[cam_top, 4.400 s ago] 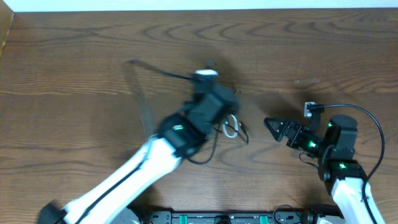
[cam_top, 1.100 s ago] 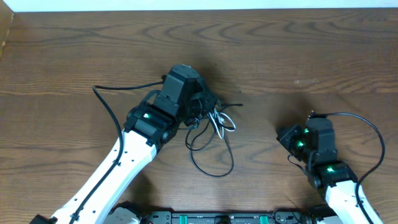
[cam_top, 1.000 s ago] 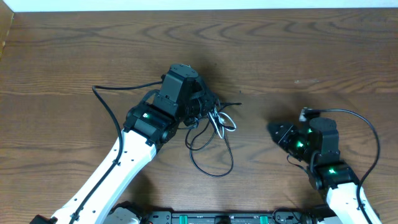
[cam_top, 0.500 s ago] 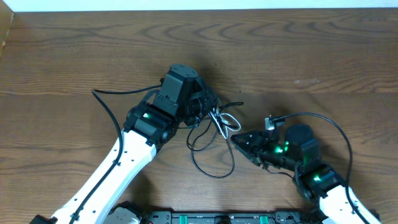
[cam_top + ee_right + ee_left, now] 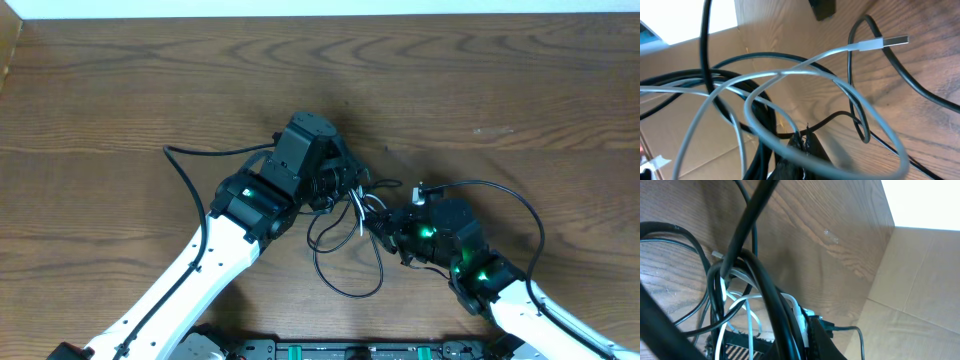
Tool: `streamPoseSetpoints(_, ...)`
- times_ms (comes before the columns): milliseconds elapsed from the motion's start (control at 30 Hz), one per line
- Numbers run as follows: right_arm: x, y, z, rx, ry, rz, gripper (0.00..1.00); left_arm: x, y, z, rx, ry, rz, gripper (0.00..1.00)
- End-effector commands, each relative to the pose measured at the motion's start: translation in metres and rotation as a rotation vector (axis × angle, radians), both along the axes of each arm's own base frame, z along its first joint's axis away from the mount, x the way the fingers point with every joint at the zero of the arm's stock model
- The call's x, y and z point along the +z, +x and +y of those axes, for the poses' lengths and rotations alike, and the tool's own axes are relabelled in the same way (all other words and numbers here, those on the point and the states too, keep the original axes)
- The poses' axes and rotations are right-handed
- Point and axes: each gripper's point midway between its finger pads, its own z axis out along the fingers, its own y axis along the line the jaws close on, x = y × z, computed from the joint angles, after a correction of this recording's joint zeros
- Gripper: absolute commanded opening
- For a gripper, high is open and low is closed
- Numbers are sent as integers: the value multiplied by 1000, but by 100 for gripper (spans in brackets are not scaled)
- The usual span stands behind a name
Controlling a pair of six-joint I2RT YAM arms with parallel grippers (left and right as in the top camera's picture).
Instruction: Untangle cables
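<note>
My left gripper (image 5: pixel 338 182) is clamped tight on the cables (image 5: pixel 345 200), right at the top of the knot. In the left wrist view the black cords (image 5: pixel 765 280) and the white cord (image 5: pixel 747 300) all funnel down toward my fingers. My right gripper (image 5: pixel 382 224) has its jaws closed too, with its tip pushed into the near edge of the same knot, just beside the left one. I cannot tell whether a strand is actually caught between those jaws. A thin black strand seems to run up to the fingertips in the right wrist view, but the contact itself is hidden.

Just beyond the right tips, the white cord loops across itself twice, and its silver plug (image 5: pixel 892 40) sticks out free to the side. Black cords thread through those loops. Below both grippers a big slack black loop (image 5: pixel 350 270) hangs in the air above the wooden table (image 5: pixel 520 90), with nothing on it.

I judge this to be the start of a pull-apart, with one hand anchoring the knot and the other taking a single strand. The task looks barely begun, since everything is still bunched together.

Next, the right arm should draw slowly away from the left, outward and low over the table. I should watch whether one cord slides clear or the whole bundle drags along. If it drags, I should let go and take the free plug end instead.
</note>
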Motion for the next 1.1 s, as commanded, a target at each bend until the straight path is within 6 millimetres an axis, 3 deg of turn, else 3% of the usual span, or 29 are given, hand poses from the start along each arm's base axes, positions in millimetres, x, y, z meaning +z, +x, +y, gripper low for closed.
streamPoseSetpoints(0,-2,-6,4,76,-41,-64,1,7,5,-2,10,-16,-23,8)
streamPoseSetpoints(133,-23,-1,-14,79,-196,-128,1,11,8,-3,-25,0,-74,8)
streamPoseSetpoints(233,-62,3,-60,-20,-408,-42,1,14,12,0,-71,0,-111,8)
streamPoseSetpoints(300,-76,3,-85,-67,-495,9,1,17,17,6,-79,-16,-114,8)
streamPoseSetpoints(467,-89,16,-143,-161,-618,39,1,33,36,28,-133,-91,-182,8)
streamPoseSetpoints(533,-88,21,-155,-190,-602,47,1,39,41,38,-147,-124,-193,8)
streamPoseSetpoints(600,-70,28,-140,-109,-472,-31,5,41,43,45,-140,-148,-185,8)
streamPoseSetpoints(700,-23,21,-90,117,-166,-187,33,39,47,48,-113,-136,-183,8)
streamPoseSetpoints(767,4,11,-69,206,-11,-217,50,38,46,46,-109,-124,-184,8)
streamPoseSetpoints(900,7,-1,-51,189,90,-36,44,33,46,41,-36,-121,-133,8)
streamPoseSetpoints(1067,2,-6,-32,139,92,74,43,28,42,30,11,-77,-129,8)
